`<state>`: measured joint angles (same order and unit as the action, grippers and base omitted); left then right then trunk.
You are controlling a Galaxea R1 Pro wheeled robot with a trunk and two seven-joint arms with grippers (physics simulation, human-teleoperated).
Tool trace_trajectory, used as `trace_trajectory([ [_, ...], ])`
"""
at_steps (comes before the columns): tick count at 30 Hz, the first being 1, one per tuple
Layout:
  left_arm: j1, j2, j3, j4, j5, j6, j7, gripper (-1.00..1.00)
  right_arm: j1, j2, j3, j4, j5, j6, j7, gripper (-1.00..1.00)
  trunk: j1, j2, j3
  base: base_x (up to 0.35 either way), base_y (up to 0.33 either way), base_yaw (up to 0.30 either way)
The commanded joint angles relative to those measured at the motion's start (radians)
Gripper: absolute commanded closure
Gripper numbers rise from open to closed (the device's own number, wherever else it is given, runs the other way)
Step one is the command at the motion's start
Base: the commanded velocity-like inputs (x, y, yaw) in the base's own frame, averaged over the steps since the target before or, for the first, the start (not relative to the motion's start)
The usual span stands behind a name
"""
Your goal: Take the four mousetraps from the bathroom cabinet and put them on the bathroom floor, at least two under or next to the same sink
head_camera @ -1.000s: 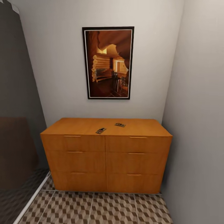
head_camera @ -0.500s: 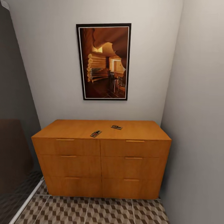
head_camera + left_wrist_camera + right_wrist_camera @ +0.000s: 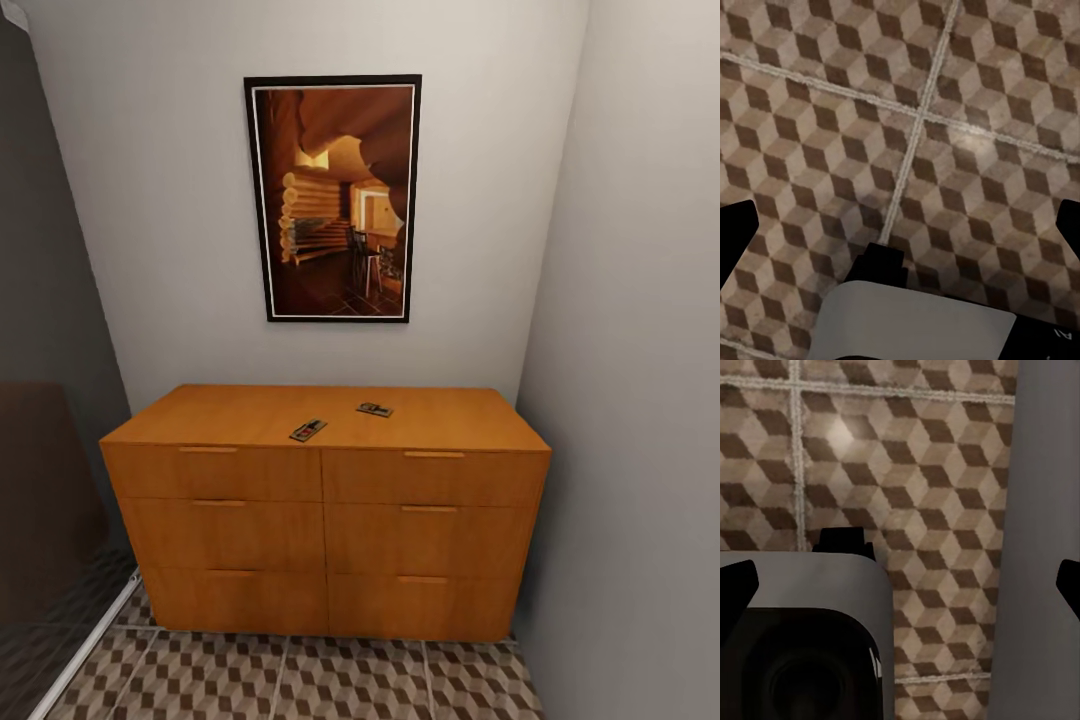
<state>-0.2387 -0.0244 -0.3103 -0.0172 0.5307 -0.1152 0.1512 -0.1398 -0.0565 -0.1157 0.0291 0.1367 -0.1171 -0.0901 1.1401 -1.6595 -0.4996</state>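
We see two mousetraps (image 3: pixel 308 430) (image 3: pixel 374 409) on the cabinet (image 3: pixel 325 515); both grippers' (image 3: pixel 900 225) (image 3: pixel 904 585) jaws seem spread wide, empty.

My head camera faces straight at the cabinet (image 3: pixel 325 510) from a short way back, tilted a little down: framed picture (image 3: pixel 333 198) on the wall above, a strip of cube-pattern floor (image 3: pixel 300 680) at the bottom edge, grey wall close on my right. My left wrist camera looks steeply down at the floor tiles (image 3: pixel 945 112) from fairly near, the dark tips of my left fingers (image 3: pixel 736 229) at the frame's sides. My right wrist camera also points down at the tiles (image 3: pixel 930 472), the grey wall (image 3: pixel 1042 510) running along one side, my right fingers (image 3: pixel 739 585) at the edges. All three views share the tiled floor; head and right wrist share that wall.
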Motion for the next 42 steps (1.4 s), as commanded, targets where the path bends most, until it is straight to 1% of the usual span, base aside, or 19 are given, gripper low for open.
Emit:
trace_trajectory([
  [1,-0.001,-0.001,-0.009,0.001,0.007,-0.003,0.004,-1.00,-0.001,0.000,-0.008,0.003,0.011,-0.006,-0.003,-1.00,0.000,-0.001,-0.001,0.001,-0.001,0.000],
  [18,0.000,-0.009,-0.009,0.003,0.009,0.002,0.004,-1.00,-0.001,0.001,-0.009,0.003,0.011,0.001,0.001,-1.00,0.000,-0.001,-0.001,0.000,0.000,0.000],
  [23,-0.001,-0.005,-0.012,0.005,0.008,-0.002,0.003,-1.00,-0.001,0.000,-0.013,0.003,0.007,-0.004,-0.005,-1.00,0.000,-0.001,-0.001,0.000,0.000,0.000],
  [24,-0.001,0.001,-0.015,0.004,0.006,-0.002,0.005,-1.00,-0.001,0.001,-0.018,0.003,0.002,0.004,-0.009,-1.00,0.000,-0.001,-0.001,0.000,0.000,0.000],
  [27,-0.001,0.008,-0.018,0.001,-0.005,0.002,0.003,-1.00,-0.001,0.002,-0.017,-0.003,0.008,0.006,-0.006,-1.00,0.000,-0.001,-0.001,0.000,0.000,0.000],
  [32,-0.001,0.011,-0.018,-0.013,-0.009,0.005,0.006,-1.00,-0.002,0.003,-0.015,-0.023,0.007,0.012,-0.004,-1.00,0.000,-0.001,-0.001,0.000,0.000,0.000],
  [35,-0.003,0.021,-0.019,-0.072,-0.010,0.007,0.007,-1.00,-0.004,0.008,-0.014,-0.084,0.011,0.048,-0.003,-1.00,0.000,-0.001,-0.001,0.000,0.000,0.000],
  [38,-0.003,0.032,-0.019,-0.146,-0.011,0.020,0.008,-1.00,-0.004,0.016,-0.013,-0.175,0.012,0.105,-0.003,-1.00,0.000,-0.001,-0.001,0.000,0.000,0.000],
  [39,-0.004,0.051,-0.019,-0.263,-0.013,0.076,0.009,-1.00,-0.004,0.022,-0.013,-0.343,0.012,0.213,-0.002,-1.00,0.000,-0.001,-0.001,0.000,0.000,0.000],
  [40,-0.004,0.063,-0.019,-0.331,-0.013,0.117,0.009,-1.00,-0.004,0.024,-0.013,-0.437,0.012,0.278,-0.002,-1.00,0.000,-0.001,-0.001,0.000,0.000,0.000],
  [42,-0.004,0.077,-0.020,-0.405,-0.013,0.163,0.009,-1.00,-0.004,0.026,-0.013,-0.535,0.011,0.349,-0.002,-1.00,0.000,-0.001,-0.001,0.000,0.000,0.000],
])
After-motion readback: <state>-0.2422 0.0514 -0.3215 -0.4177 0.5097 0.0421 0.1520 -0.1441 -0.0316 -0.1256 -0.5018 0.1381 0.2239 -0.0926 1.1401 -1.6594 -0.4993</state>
